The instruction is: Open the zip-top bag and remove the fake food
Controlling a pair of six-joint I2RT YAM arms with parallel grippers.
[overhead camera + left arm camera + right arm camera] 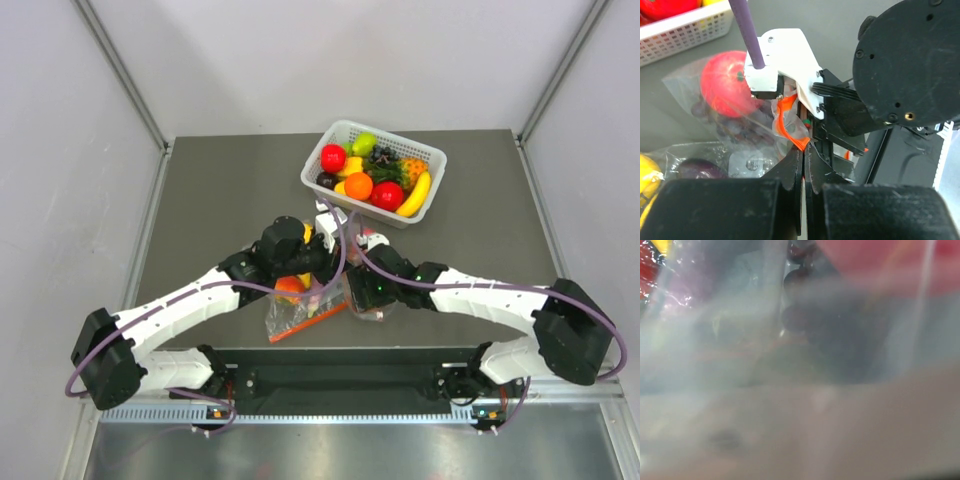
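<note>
The zip-top bag (682,82), clear and crinkled, spreads out just beyond the left hand (803,150). The hand's closed fingertips pinch the bag's orange-red zip strip (786,117), which is bunched and twisted there. Inside, left of the hand, the fake food shows: a glossy red apple (724,84) against a dark purple grape bunch (737,131).

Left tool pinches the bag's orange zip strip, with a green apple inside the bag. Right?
No. The apple inside the zip-top bag is red, not green; the left wrist view shows it. The left tool does pinch the orange zip strip.
</note>
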